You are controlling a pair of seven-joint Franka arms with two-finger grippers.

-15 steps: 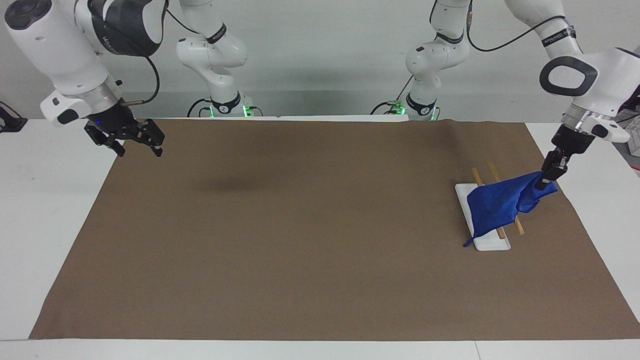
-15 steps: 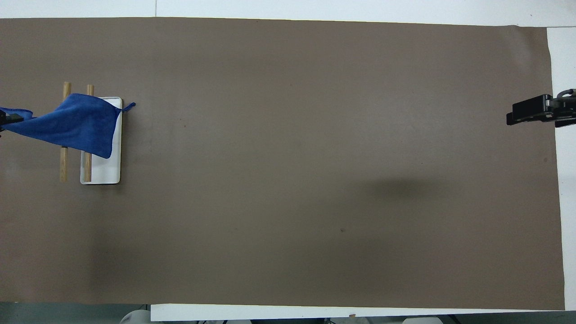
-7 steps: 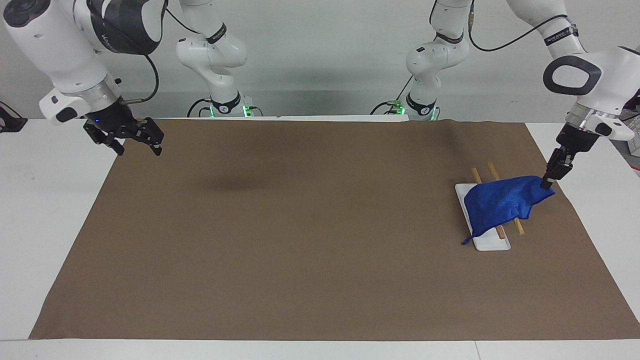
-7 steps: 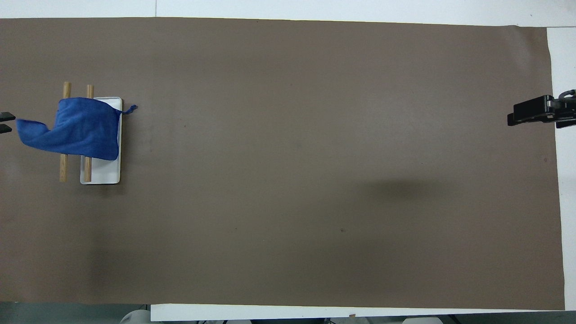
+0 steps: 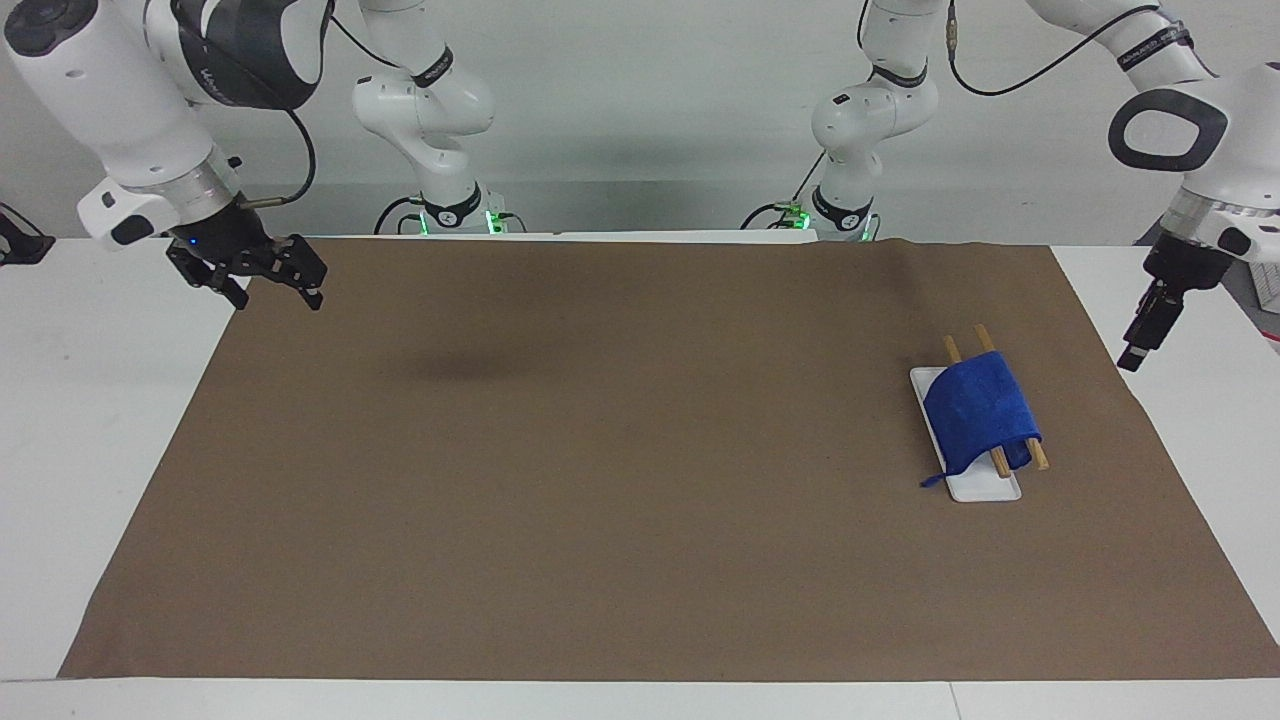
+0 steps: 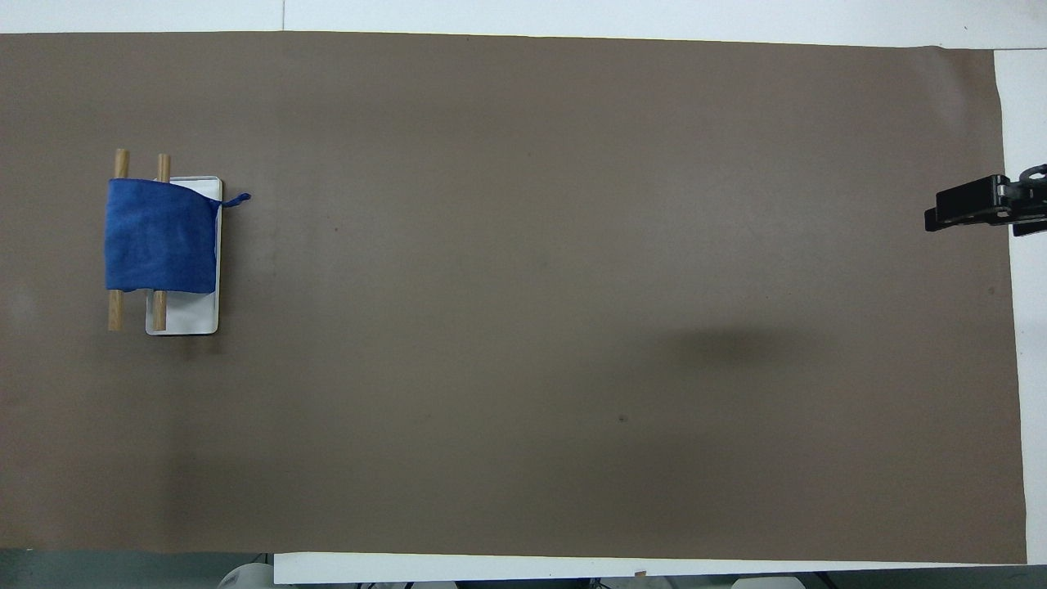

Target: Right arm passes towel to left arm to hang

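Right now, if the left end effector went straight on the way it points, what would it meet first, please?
The left end effector points steeply down, tilted slightly toward the towel. It would probably meet the brown mat near its edge, short of the towel; depth is unclear.

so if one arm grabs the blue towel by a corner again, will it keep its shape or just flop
Probably flop: the towel drapes over both wooden rods and sags down their sides, so it looks limp. It seems light, since the thin rods show no visible bend. Its fuzzy surface may cling, so a sideways pull might drag the rack.
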